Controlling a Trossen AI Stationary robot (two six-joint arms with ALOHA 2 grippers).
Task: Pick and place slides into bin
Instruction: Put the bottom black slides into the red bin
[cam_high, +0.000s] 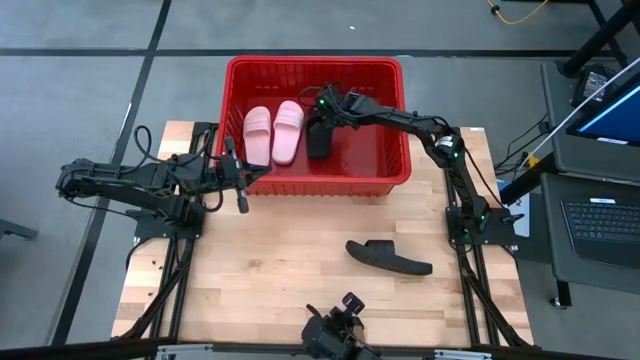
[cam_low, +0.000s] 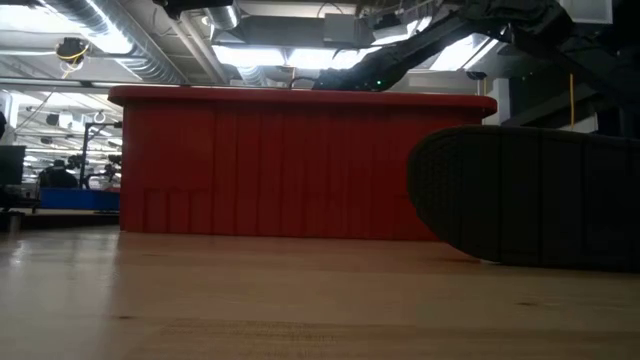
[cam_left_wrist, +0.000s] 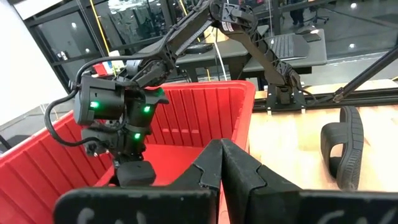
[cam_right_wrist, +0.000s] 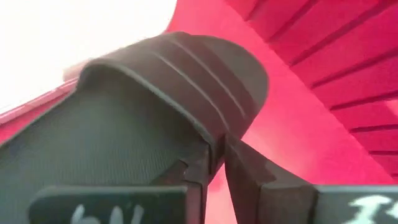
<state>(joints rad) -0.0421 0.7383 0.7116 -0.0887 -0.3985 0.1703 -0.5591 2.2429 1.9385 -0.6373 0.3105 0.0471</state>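
My right jaws (cam_high: 322, 112) pinch a black slide's (cam_high: 318, 138) strap edge, lowering it beside the pink pair (cam_high: 273, 132) in the bin (cam_high: 320, 185) (left jaws (cam_high: 240, 180) pressed together, idle)

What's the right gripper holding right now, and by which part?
The right gripper has a black slide inside the bin, fingers pinching the edge of its strap.

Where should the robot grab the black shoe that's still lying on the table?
Probably by its broad strap, coming straight down from above. The black slide lies tipped on its side on the wooden table, so the strap arches out sideways and leaves a gap behind it that one finger of a gripper could slip into. The long flat sole looks harder to pinch.
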